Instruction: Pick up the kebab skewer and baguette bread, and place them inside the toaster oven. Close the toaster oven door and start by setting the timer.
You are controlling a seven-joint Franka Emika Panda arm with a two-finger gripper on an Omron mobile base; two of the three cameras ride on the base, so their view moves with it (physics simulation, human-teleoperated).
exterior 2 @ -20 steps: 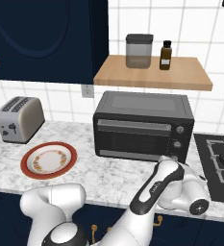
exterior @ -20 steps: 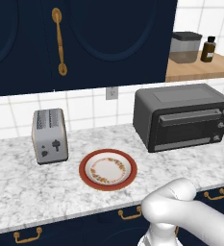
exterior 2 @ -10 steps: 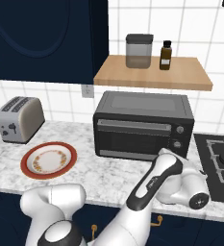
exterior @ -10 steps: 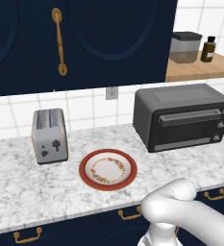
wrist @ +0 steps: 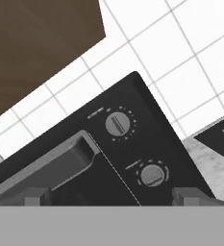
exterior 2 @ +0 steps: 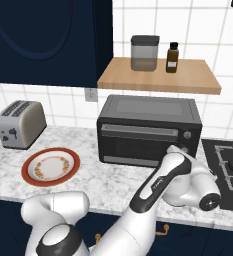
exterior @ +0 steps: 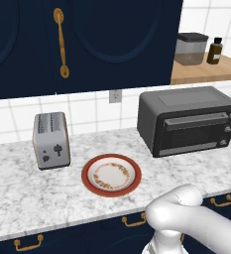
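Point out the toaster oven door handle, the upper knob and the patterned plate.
toaster oven door handle [exterior 2: 139,130], right base view, middle of the horizontal bar.
upper knob [wrist: 118,125], hand view, centre of the dial face.
plate [exterior: 99,185], left base view, red rim at the near edge.

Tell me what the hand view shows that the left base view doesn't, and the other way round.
Hand view alone: a close look at two of the three knobs, the upper knob and the middle knob, with tick marks around each, and the open pincer aimed at them.

Left base view alone: the silver toaster, the plate with no food on it, a canister and a dark bottle on the wooden shelf.

Both: the toaster oven with its door shut, and the tiled wall.
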